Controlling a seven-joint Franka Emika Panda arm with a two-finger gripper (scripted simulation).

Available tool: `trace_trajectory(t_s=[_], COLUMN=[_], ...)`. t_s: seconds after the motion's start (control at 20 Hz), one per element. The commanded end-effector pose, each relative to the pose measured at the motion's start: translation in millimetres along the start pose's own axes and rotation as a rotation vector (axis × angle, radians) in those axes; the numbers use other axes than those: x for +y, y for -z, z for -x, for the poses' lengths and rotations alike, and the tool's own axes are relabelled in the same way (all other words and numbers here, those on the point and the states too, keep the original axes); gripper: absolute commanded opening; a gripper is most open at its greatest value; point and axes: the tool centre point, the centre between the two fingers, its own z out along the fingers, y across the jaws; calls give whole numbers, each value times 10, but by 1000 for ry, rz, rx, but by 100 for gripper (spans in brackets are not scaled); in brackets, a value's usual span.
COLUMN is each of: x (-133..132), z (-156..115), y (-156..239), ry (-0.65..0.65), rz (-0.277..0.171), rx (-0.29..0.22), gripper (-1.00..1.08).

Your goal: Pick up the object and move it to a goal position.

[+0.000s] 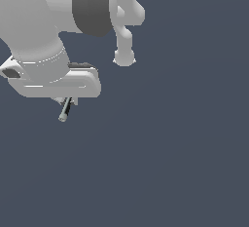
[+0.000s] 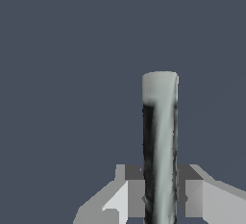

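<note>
Rod [image 1: 64, 110] is the thing to follow: a thin piece with a light grey shaft and a darker stretch along it, held by the gripper [image 1: 67, 100] of the single white arm. In the exterior view it sticks out from under the gripper's pale body, slanting down toward seven o'clock, with its lower tip free against the plain dark blue-grey background. Only a short length of it shows there; its upper end is hidden behind the gripper.

The wrist view gives a closer look. The rod [image 2: 160, 146] stands nearly straight up in the picture, with a pale flat end pointing away from the camera and a black streak running along one side of its shaft. The gripper [image 2: 160, 196] has its jaws closed on the rod: a finger pad [image 2: 136, 196] presses against one flank and the other pad sits tight against the opposite flank, with no gap visible on either side. The rod is much narrower than the gripper's body.

In the exterior view the arm [image 1: 34, 26] fills the ten o'clock region of the picture, its broad white links and a dark grey joint band [image 1: 90, 4] reaching toward twelve o'clock. A further white segment [image 1: 125, 31] hangs down near twelve o'clock, ending in a rounded foot, well apart from the rod. Whether the rod touches any surface cannot be told, since the background is uniform.
</note>
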Motion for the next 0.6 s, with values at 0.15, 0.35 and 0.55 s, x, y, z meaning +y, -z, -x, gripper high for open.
trace_trajectory(t_s=[0.15, 0.35, 0.55], x=[102, 137, 148], z=[-43, -60, -67], y=[173, 230, 248], ry=[1, 1, 1], rz=[0, 0, 0], rx=[-1, -1, -1], gripper=[-100, -100, -100])
